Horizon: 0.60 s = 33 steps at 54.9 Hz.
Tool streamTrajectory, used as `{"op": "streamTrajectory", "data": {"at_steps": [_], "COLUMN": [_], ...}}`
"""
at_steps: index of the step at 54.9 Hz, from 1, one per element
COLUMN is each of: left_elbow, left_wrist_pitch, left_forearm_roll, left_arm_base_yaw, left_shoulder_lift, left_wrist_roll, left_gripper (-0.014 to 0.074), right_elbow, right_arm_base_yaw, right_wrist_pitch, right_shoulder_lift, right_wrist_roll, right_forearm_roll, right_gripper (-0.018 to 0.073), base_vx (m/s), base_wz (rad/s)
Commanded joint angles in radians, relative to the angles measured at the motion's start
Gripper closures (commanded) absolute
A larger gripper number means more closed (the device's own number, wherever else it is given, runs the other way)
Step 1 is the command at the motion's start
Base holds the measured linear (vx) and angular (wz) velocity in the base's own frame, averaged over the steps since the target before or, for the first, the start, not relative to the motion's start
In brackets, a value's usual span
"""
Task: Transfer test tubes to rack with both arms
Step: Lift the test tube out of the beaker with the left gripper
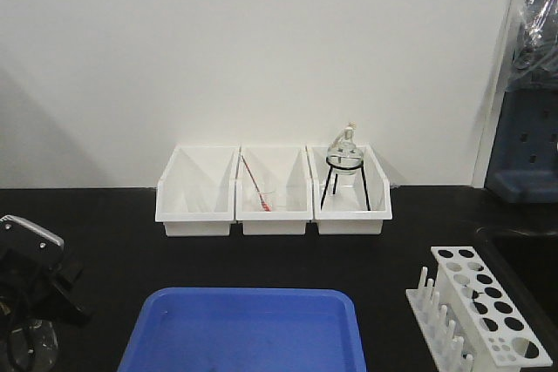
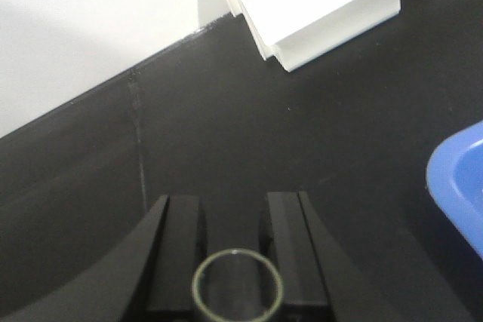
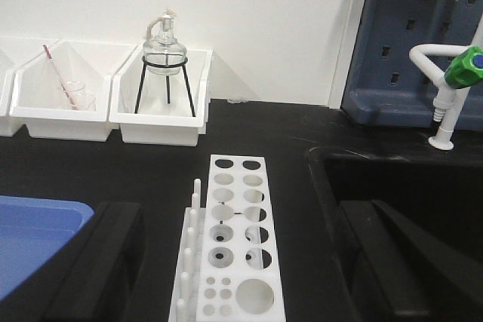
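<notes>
In the left wrist view my left gripper has its two black fingers close together on a clear glass test tube. I see the tube end-on, as a round open rim, above the black table. The left arm shows at the bottom left of the front view. The white rack stands at the front right, with its pegs on its left side. I see no tube in its holes. In the right wrist view my right gripper is wide open, with a finger on either side of the rack, short of it.
Three white bins line the back wall. The middle one holds a beaker with a red rod. The right one holds a flask on a black tripod. A blue tray sits front centre. A black sink and tap lie to the right.
</notes>
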Motion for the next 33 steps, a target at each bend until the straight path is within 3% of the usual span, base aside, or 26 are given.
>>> {"op": "streamTrajectory", "data": {"at_steps": [1,10,22,30,33], "left_elbow": [-0.031,-0.031,-0.031,-0.031,-0.031], "left_wrist_pitch": [-0.087,-0.085,-0.085,-0.081,-0.073], "left_forearm_roll": [-0.065,-0.226,-0.331,-0.453,-0.465], "left_arm_base_yaw": [0.002,0.002,0.002,0.001,0.001], "left_shoulder_lift": [-0.085,-0.159,-0.277,-0.372,-0.398], "left_wrist_roll": [-0.006,-0.006,-0.013,-0.133,-0.186], "left_gripper": [0.0605,0.0604,0.0604,0.0604,0.0604], "right_elbow": [-0.036,-0.036,-0.035,-0.035,-0.035], "right_arm_base_yaw": [0.0,0.0,0.0,0.0,0.0], "right_wrist_pitch": [-0.091,-0.095,-0.169,-0.235,-0.23], "right_shoulder_lift": [0.002,0.002,0.002,0.002,0.002], "right_wrist_roll": [-0.001,-0.001,-0.001,-0.001,-0.001], "right_forearm_roll": [-0.007,-0.007,-0.007,-0.006,-0.01], "right_gripper": [-0.0015,-0.0015,-0.0015,-0.0015,-0.0008], "base_vx": [0.0,0.0,0.0,0.0,0.0], "base_wz": [0.0,0.0,0.0,0.0,0.0]}}
